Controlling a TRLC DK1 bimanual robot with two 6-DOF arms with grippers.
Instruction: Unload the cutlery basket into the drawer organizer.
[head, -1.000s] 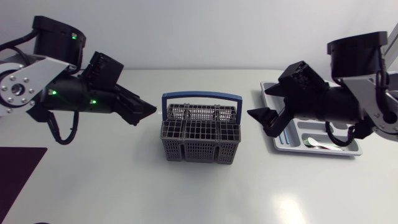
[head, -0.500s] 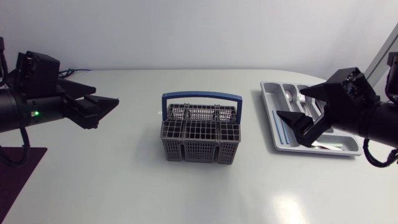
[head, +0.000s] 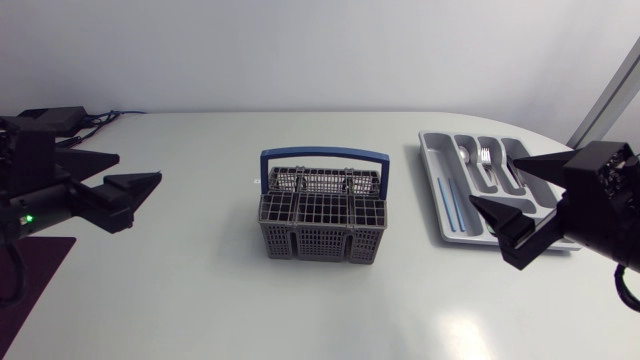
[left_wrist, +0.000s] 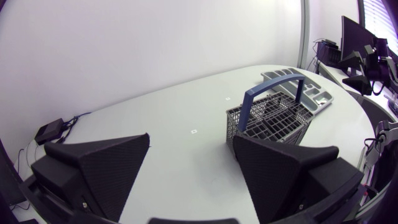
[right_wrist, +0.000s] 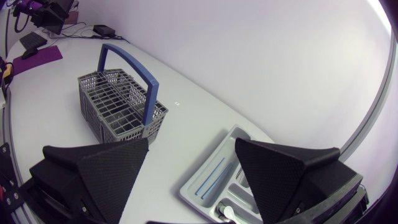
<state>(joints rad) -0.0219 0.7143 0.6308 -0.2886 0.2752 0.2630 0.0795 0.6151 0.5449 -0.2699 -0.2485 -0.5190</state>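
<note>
Looks down on a white table. Shows a grey cutlery basket standing upright at mid-table, with a blue handle arched over it. Shows a pale grey drawer organizer lying flat to the basket's right, well apart from it and near the table's right edge. Picks out a fork in the organizer's far compartments, with a second silver piece just beside it (too small to name), and two slim blue pieces in the long compartment nearest the basket.

Shows the left arm entering from the left edge, with the black left pincer well to the left of the basket, pointing toward it, fingers spread wide around nothing but air. Confirms this from the left wrist: two wedge fingers apart, basket ahead beyond the gap, organizer farther off behind it.

Shows the right arm entering from the right edge, with the right pincer overlapping the organizer's near right part in the overhead view (height above it hard to judge), fingers likewise spread and gripping nothing. From the right wrist, frames the organizer ahead between the parted fingers, with the basket farther on.

Adds a dark purple mat at the table's near left corner.
</note>
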